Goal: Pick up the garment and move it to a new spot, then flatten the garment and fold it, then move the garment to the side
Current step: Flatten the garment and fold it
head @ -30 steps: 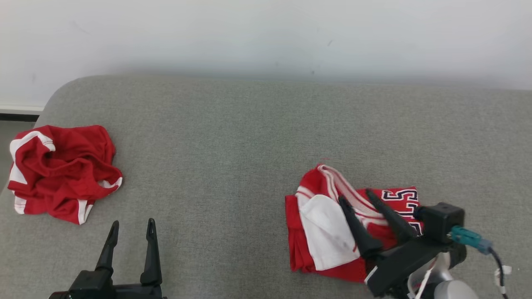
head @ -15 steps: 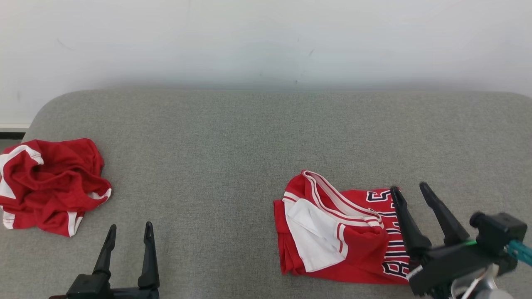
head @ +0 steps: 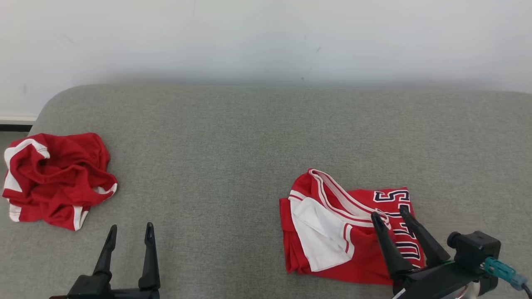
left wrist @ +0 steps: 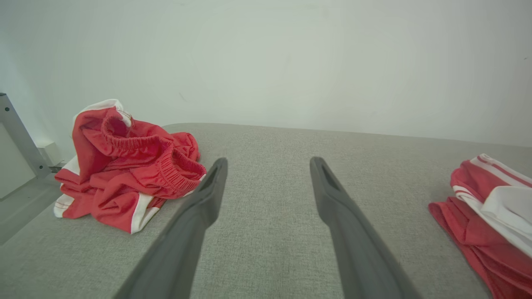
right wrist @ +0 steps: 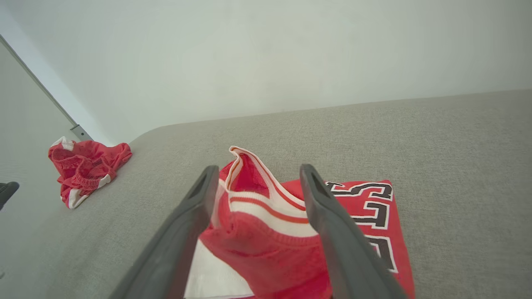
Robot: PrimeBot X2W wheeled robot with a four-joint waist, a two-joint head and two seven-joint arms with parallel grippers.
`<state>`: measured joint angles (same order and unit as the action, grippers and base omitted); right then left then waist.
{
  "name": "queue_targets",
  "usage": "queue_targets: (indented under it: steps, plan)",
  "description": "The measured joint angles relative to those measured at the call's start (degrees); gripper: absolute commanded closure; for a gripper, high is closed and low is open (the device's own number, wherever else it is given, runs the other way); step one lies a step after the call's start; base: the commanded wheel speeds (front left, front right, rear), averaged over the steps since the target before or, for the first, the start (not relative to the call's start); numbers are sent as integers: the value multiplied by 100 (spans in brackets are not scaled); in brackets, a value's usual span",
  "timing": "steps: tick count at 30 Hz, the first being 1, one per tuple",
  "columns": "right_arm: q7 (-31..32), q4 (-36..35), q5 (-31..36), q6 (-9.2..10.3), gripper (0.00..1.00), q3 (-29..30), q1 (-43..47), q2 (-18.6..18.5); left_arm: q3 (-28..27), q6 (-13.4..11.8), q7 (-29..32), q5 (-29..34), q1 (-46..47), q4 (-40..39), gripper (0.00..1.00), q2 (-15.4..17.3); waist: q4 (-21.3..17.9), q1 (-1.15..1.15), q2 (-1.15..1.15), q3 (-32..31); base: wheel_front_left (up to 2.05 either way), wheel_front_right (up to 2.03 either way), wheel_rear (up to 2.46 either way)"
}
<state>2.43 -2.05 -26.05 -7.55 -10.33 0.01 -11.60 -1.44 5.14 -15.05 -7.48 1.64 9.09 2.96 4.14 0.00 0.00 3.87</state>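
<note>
A wide grey woven-fabric surface (head: 232,137) with a rounded far-left corner stands against a plain, evenly lit white wall (head: 266,37) with a white skirting strip (head: 16,118).

Between the dark fingers of the right pincer (head: 389,212) shows a red jersey (head: 320,236) with a white panel, white-and-red striped trim and dark lettering edged in white, black or perhaps navy. Well to the left of the black left pincer (head: 131,226), the crumpled shorts (head: 54,178) are red with white side stripes. The worktop (head: 232,145) is flecked grey, and the wall (head: 266,37) beyond both pincers is plain off-white.
</note>
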Motion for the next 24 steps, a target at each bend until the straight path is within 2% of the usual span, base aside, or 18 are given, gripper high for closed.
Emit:
queue_targets:
  steps: [6, 7, 8, 9, 10, 16, 24]
  plan:
    - [140, 12, 21, 0, 0, -40, 19, 37, 22, 0, 0, -2, 14, 15, 0, 0, 115, 0, 0, 40, 0, 0, 0]
    - [187, 47, 44, 0, 6, -30, 39, 37, 20, -1, 0, -3, 14, 15, 0, -1, 130, 0, 0, 45, 0, 0, 0]
    - [218, 73, 51, 0, 44, -31, 56, 35, 20, -1, 0, -7, 14, 15, 0, 0, 140, 0, 0, 51, 0, 0, 0]
    - [246, 83, 82, 0, 93, -36, 64, 36, 21, -2, 0, -9, 14, 15, 0, 0, 148, 0, 0, 59, 0, 0, 0]
    - [261, 86, 114, 0, 100, -56, 63, 31, 22, -4, 0, -10, 15, 15, 0, 0, 156, 0, 0, 66, 0, 0, 0]
    - [145, -32, 143, 0, 100, -163, 54, 58, 11, -11, 1, -18, 16, 20, 0, 0, 161, 0, 0, 66, 0, 0, 0]
    - [-219, -158, 5, 0, 100, -983, 147, 49, 24, -10, 0, -29, 29, 65, 0, -2, 153, 0, 0, 41, 0, 0, 0]
